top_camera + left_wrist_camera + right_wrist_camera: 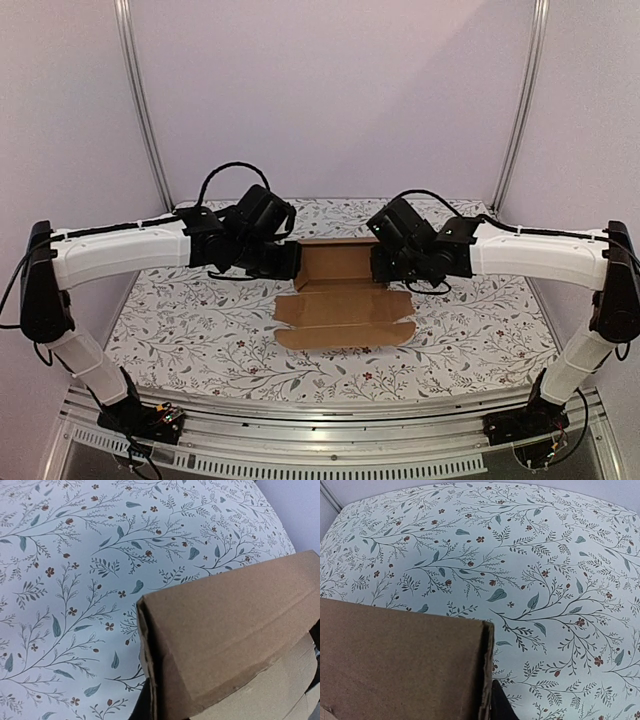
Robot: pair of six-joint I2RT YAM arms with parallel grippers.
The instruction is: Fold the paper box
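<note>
No writing — plain paper box (340, 290).

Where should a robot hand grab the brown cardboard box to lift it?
Probably the two raised end walls of the brown cardboard box, one arm coming in from each side. Those walls stand upright as thin edges, while the front flaps lie flat against the flowery tablecloth, leaving nothing to pinch.

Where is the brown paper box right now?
In the top view, the paper box sits mid-table on the flowery cloth, between the left claw and the right claw at its far ends.
</note>
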